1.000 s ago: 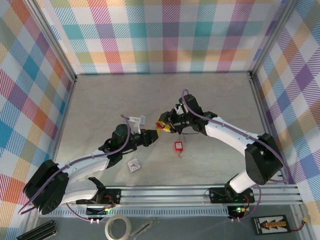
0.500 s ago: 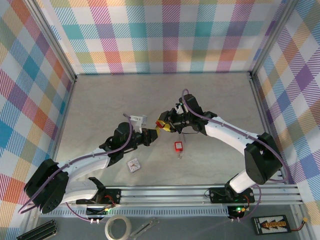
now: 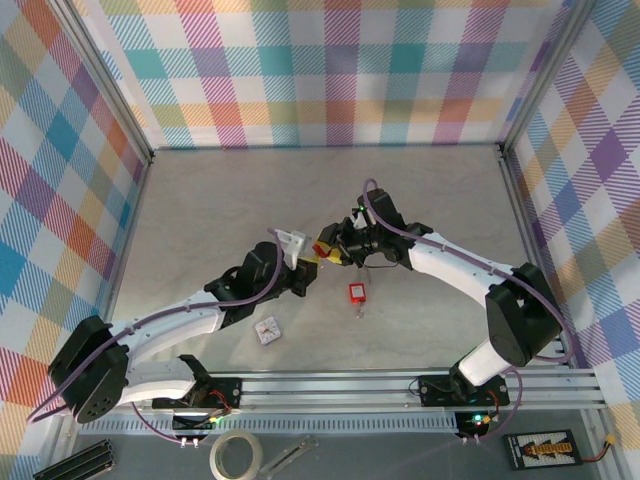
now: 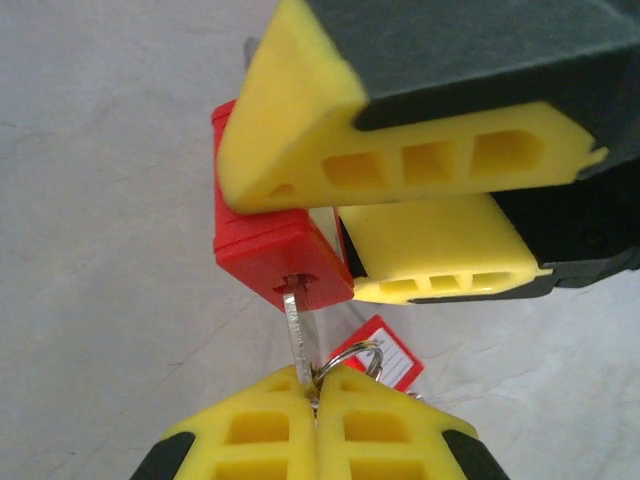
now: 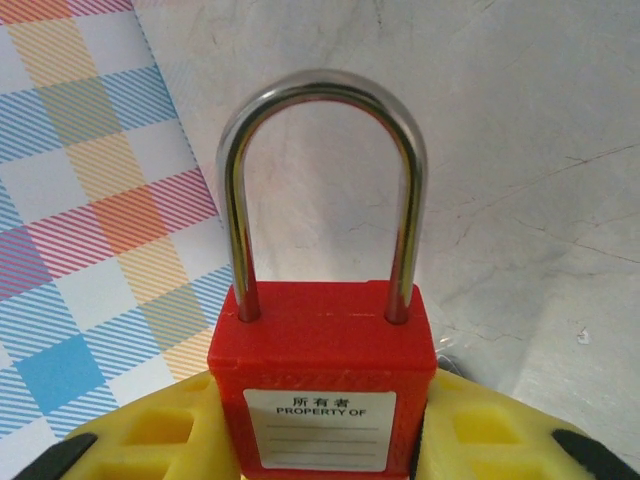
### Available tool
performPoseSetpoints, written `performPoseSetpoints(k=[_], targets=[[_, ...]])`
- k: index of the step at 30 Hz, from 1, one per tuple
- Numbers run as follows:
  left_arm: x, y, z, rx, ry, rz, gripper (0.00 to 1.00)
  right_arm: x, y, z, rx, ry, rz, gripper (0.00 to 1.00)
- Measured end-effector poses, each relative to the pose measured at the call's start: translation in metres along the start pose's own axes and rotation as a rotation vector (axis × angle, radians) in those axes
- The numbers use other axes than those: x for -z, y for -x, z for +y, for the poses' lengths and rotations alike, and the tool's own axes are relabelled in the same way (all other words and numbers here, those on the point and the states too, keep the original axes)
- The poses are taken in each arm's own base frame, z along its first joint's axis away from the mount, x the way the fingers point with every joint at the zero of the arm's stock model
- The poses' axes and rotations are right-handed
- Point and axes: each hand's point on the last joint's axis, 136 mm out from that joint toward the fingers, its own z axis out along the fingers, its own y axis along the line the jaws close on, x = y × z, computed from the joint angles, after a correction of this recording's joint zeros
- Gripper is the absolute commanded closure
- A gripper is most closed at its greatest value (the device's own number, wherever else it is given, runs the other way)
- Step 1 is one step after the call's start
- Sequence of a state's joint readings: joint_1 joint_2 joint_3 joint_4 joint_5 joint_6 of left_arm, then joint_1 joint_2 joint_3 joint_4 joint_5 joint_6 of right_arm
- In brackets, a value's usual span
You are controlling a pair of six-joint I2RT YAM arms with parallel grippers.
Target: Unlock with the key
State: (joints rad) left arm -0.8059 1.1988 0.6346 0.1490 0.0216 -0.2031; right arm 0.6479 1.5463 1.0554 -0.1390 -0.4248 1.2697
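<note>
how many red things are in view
2. The red padlock is between the fingers of the right gripper; a small red labelled item lies on the table, closer to the near edge. Others may be hidden.

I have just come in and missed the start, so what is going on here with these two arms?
The right arm clamps a red padlock in its jaws. The left arm pinches a key in its jaws, the blade partly inside the padlock's keyhole. Both legs of the shackle sit in the body, so it is not yet open.
</note>
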Motion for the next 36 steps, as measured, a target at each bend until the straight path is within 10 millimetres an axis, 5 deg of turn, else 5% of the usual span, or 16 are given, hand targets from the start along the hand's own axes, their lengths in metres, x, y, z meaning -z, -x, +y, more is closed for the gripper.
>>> performPoseSetpoints(k=[15,27,30,36], targets=[[-0.001,-0.019,-0.006,-0.608,0.224,0.100,1.00,-0.001,-0.009,-0.020,-0.025,-0.073,0.046,1.00],[0.004,-0.018,-0.007,-0.884,0.293,0.121,0.96,-0.002,-0.012,-0.021,-0.025,-0.075,0.065,1.00],[0.004,-0.017,-0.007,-0.909,0.301,0.122,0.85,-0.001,-0.013,-0.021,-0.025,-0.074,0.067,1.00],[0.009,-0.006,-0.022,-0.899,0.270,0.056,0.48,-0.003,-0.015,-0.019,-0.017,-0.069,0.073,1.00]])
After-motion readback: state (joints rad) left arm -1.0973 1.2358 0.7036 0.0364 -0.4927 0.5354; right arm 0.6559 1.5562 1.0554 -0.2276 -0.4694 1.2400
